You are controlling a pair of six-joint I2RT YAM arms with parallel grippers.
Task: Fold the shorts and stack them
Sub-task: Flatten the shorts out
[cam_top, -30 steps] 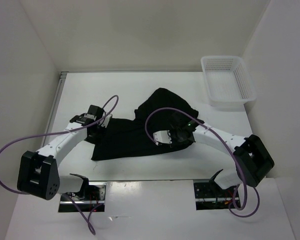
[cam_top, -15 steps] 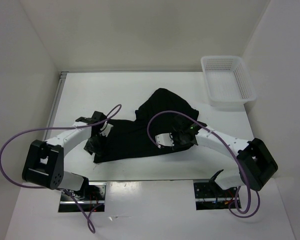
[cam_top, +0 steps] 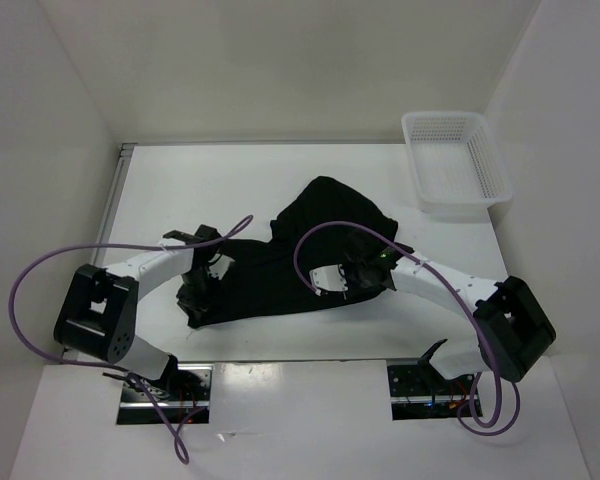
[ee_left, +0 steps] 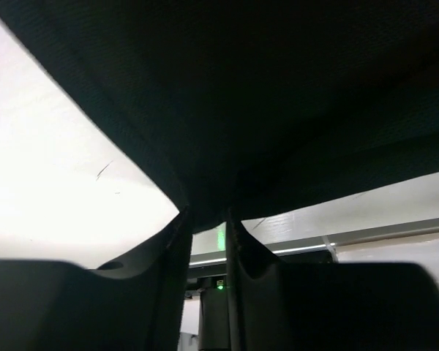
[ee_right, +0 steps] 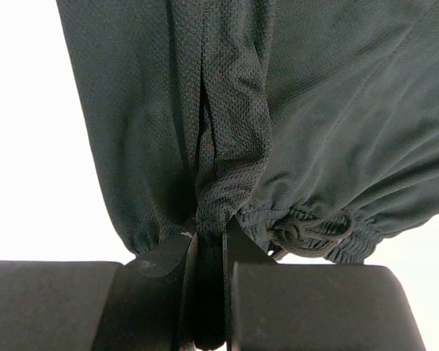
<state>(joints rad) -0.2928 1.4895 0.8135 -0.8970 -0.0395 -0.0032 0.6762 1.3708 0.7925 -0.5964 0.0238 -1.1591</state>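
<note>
From above, the shorts lie crumpled in the middle of the white bench. One part is bunched up toward 12 o'clock and the rest is spread flat toward 8 o'clock. The left hand is at the 8 o'clock corner of the cloth, low on it. The right hand is on the cloth at about 4 o'clock from its middle. A white mesh basket stands well apart, in the 1 o'clock corner of the bench.

In the left wrist view the black cloth fills the upper part. Its edges run down to a point between the two fingers. The fingers stand close together and are closing on this corner of the shorts, with a narrow slit below the tips.

In the right wrist view the fingers are almost together and grip a vertical fold of the mesh cloth at the gathered waistband. The drawstring is coiled just at 3 o'clock from the fingertips.
</note>
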